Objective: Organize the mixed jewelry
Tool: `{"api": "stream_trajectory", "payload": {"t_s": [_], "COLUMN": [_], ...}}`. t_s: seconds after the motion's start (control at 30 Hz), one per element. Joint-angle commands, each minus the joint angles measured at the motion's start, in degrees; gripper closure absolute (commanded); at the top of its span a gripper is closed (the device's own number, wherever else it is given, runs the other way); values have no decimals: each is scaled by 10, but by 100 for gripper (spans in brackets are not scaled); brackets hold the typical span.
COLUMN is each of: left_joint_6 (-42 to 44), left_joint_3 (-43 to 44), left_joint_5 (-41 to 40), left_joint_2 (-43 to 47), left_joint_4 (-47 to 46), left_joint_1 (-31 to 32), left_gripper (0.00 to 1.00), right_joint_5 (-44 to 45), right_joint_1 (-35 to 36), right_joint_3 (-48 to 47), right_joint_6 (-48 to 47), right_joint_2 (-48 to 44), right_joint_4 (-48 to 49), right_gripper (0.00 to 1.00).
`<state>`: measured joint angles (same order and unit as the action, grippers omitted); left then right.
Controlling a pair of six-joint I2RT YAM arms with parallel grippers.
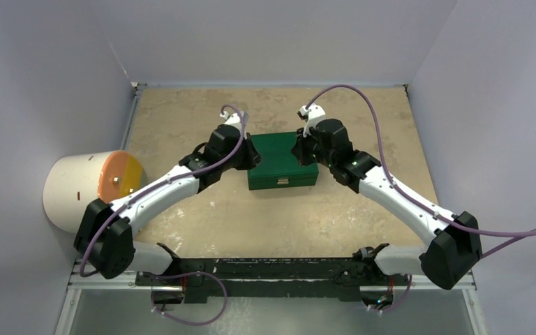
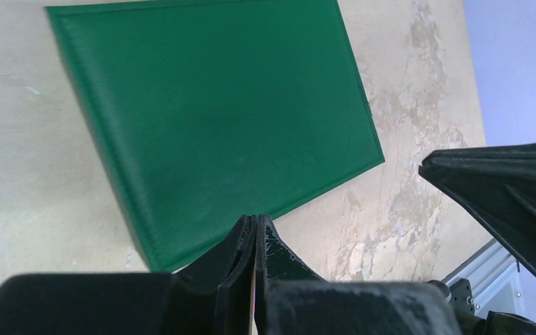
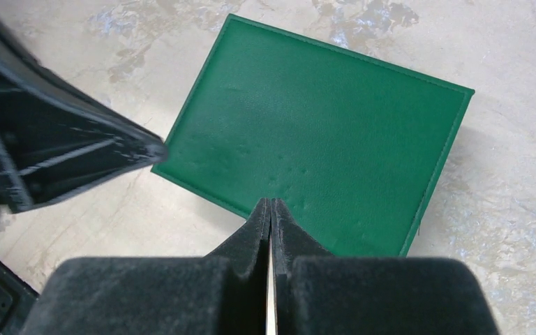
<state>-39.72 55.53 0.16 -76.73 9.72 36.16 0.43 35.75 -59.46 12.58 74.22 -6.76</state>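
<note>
**Both jaws pressed shut, one at each side of the closed green box**

My left jaws are closed, fingertips (image 2: 241,241) pressed together with nothing between them. The lid edge of the green box (image 2: 216,118) runs just beyond them. My right jaws are closed and empty too, fingertips (image 3: 283,223) over the box's opposite edge, so the box sits between my two jaws.

No jewelry shows in any view. The lid is down, so I cannot tell where the pieces lie.

Bare mottled tan surface (image 1: 202,223) lies open around the box, nearer to my bases and beyond it. Well off to the left of my left jaws, a white drum (image 1: 87,188) with an orange and yellow end lies at the surface's edge. Pale walls (image 1: 272,42) close in the left, right and far sides.
</note>
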Motion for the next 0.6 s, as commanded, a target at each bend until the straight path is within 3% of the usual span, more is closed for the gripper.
{"api": "stream_trajectory", "payload": {"t_s": [0.0,0.57], "left_joint_6": [-3,-6], "left_joint_3": [31,-4], "left_joint_5": [14,9], "left_joint_2": [-38,-115], "left_joint_4": [-52,-51], "left_joint_1": [14,17], "left_gripper": [100,100], "right_joint_5": [15,-15], "right_joint_1": [9,39], "right_joint_3": [-5,25], "right_joint_6": [-7,27], "right_joint_2": [-21,73], "right_joint_4": [0,58], "right_gripper": [100,100]}}
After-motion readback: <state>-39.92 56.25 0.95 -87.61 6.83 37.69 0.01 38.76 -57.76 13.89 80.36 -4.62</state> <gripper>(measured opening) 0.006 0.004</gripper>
